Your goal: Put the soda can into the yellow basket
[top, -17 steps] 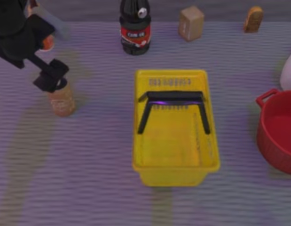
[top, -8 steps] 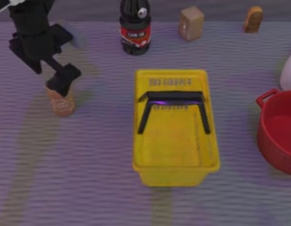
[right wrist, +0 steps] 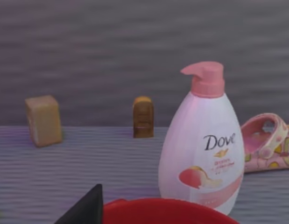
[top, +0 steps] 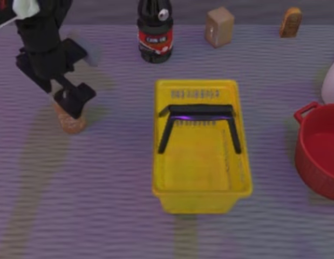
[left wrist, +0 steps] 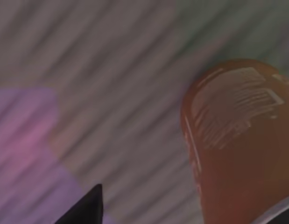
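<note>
L gripper point(top: 74, 101) sits right over the soda can point(top: 70, 122), at the worktop's left side in the top view. Jaws state: can't tell. The top view shows one dark mass over the can top, and the L wrist view shows only one dark tip point(left wrist: 86, 210) beside the can point(left wrist: 237, 149), plus a dark sliver at its lower edge. Can looks upright, long axis vertical, base on the worktop, wall close against the jaws on one side. So it lies straight below/between the jaws; probably a grasp being set, not yet a lift.

Yellow basket point(top: 202, 199) is well apart to the right, handle point(top: 199, 112) folded across its opening. L arm is by far nearer. R arm parked off to the right, its wrist cam facing the red pot point(right wrist: 167, 211).
</note>
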You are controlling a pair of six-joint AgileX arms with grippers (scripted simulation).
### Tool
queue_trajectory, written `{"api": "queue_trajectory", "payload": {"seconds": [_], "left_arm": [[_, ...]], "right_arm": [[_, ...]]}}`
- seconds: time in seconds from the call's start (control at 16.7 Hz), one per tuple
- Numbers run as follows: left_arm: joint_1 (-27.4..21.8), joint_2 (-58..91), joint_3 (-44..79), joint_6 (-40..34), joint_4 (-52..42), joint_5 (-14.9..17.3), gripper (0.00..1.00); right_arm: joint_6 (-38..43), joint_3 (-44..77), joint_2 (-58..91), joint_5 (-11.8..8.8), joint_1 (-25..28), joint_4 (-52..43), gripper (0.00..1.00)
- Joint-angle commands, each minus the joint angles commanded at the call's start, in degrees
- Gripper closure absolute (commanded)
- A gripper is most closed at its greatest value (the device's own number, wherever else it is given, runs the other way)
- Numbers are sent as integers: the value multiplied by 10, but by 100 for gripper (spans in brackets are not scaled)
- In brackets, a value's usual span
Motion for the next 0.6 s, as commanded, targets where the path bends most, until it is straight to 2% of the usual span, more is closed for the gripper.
{"api": "queue_trajectory", "payload": {"seconds": [0.18,0.42,0.6], "left_arm": [[0,9,-32,0,41,0,0],[0,10,-34,0,43,0,0],[0,10,-34,0,43,0,23]], "right_arm": [[0,0,0,0,0,0,0],[0,0,0,0,0,0,0],[0,0,0,0,0,0,0]]}}
